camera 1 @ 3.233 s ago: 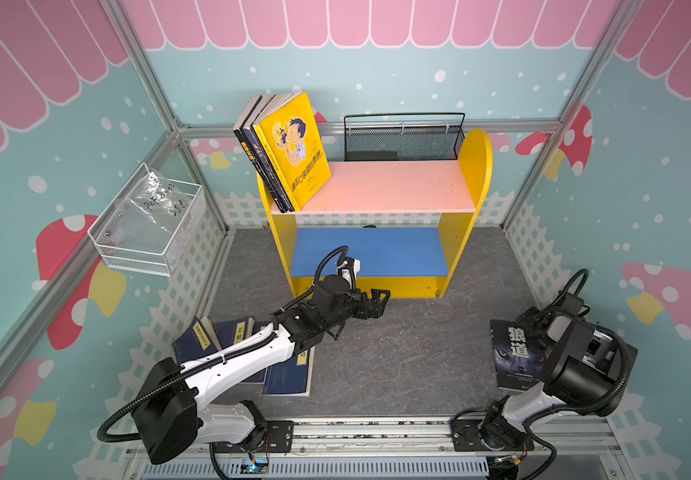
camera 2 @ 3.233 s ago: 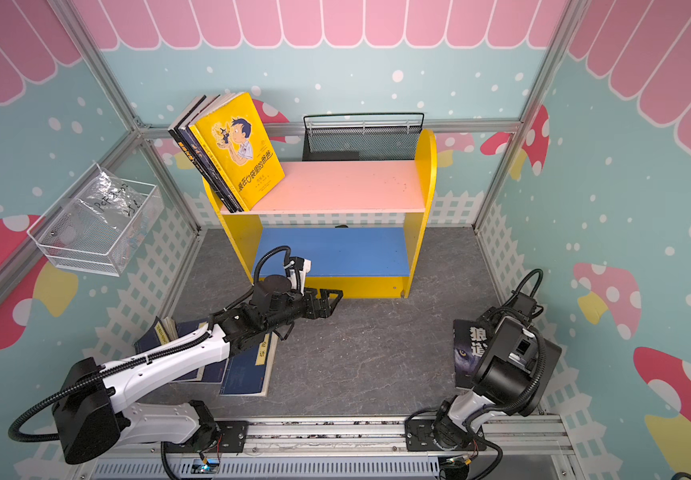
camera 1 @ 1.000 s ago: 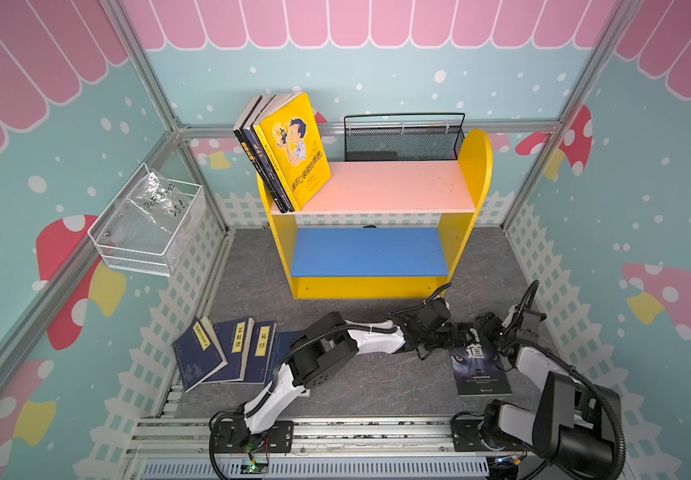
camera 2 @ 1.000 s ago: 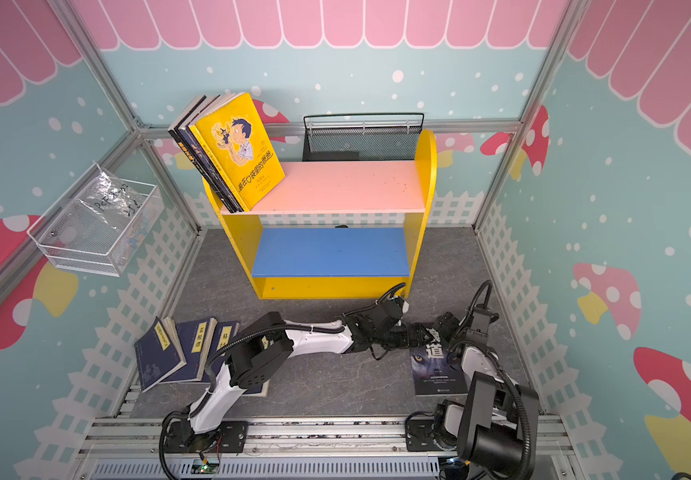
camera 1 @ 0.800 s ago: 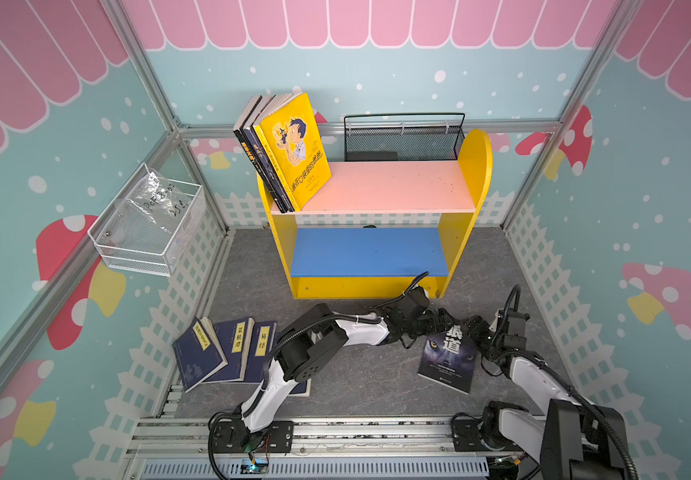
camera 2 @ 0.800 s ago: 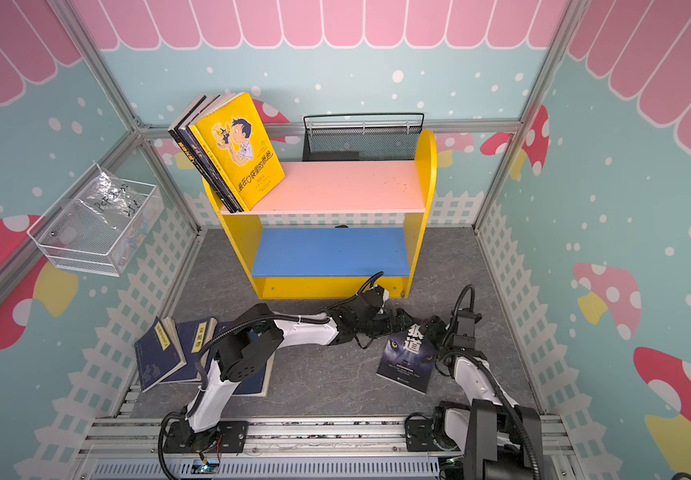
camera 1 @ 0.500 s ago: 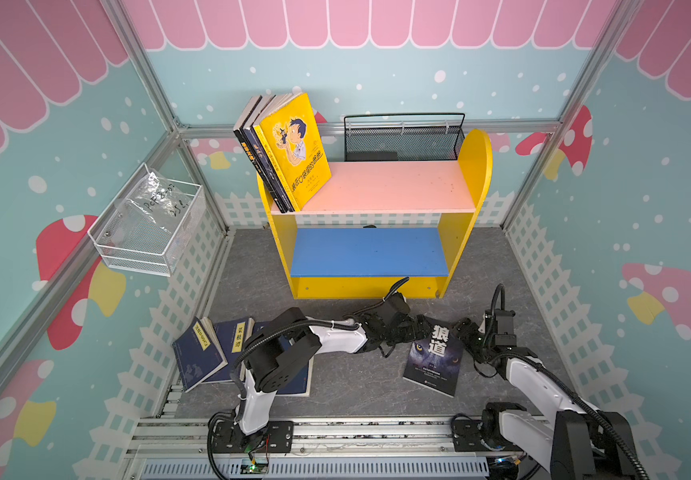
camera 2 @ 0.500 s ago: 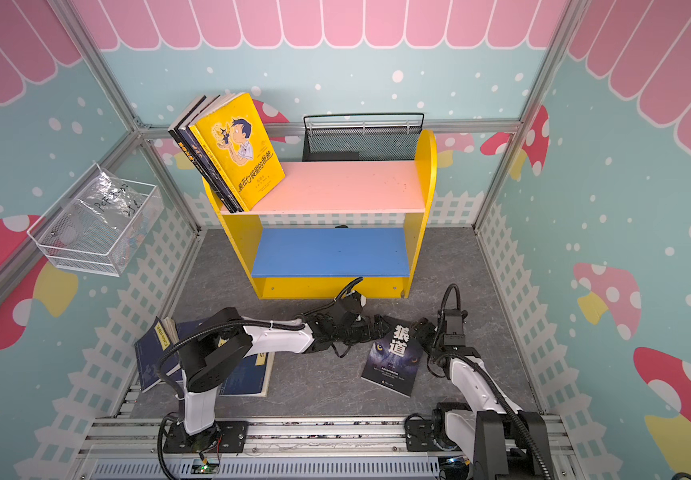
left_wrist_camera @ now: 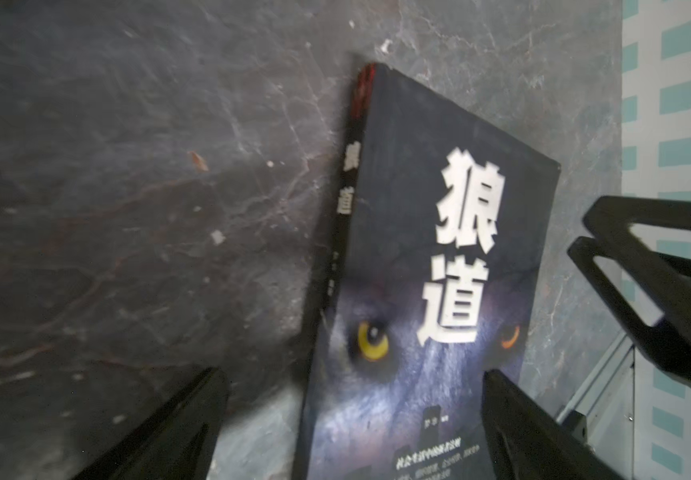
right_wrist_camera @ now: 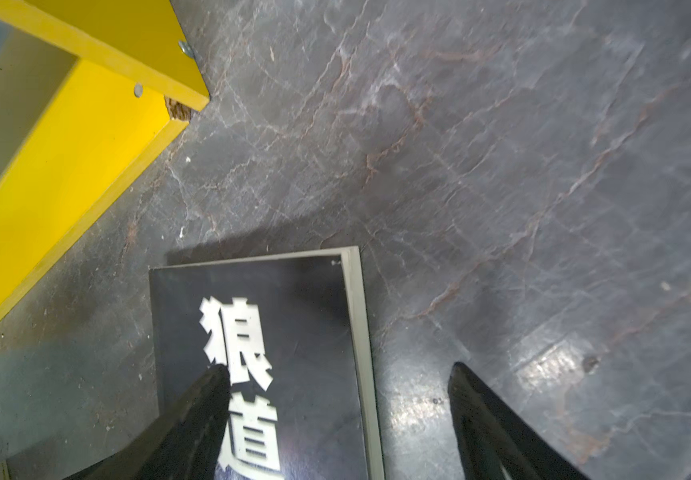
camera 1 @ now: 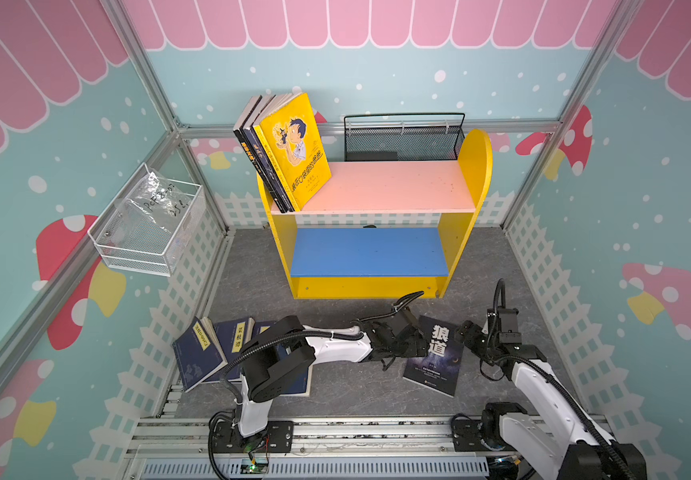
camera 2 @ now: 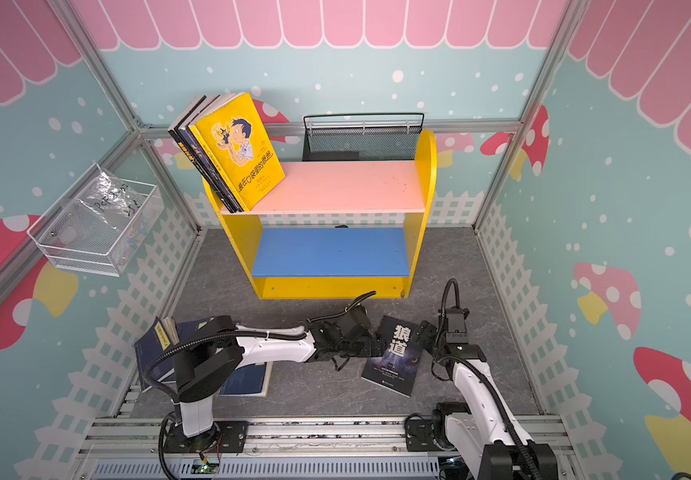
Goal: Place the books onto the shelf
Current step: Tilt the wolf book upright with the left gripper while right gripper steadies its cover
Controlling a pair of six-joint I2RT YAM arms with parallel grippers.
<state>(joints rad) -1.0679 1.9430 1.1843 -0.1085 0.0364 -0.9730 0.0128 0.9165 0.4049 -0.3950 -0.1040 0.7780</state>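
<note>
Pickup in hand: the dark wolf-eyed paperback [camera 1: 435, 357] lies flat on your grey worktop [camera 1: 356, 399], lower centre-right, before the yellow two-tier wooden shelf [camera 1: 476, 166]. Left claw [left_wrist_camera: 352, 374] and right claw [right_wrist_camera: 339, 370] flank it, both wide and empty. Next: pinch an edge, then lift.

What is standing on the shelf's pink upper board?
On the pink board, a yellow cartoon book leans at left; dark books behind it are mostly covered, count unclear.

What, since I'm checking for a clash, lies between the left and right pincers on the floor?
The dark wolf-cover book sits between the left pincer and the right pincer, shown in both top views.
</note>
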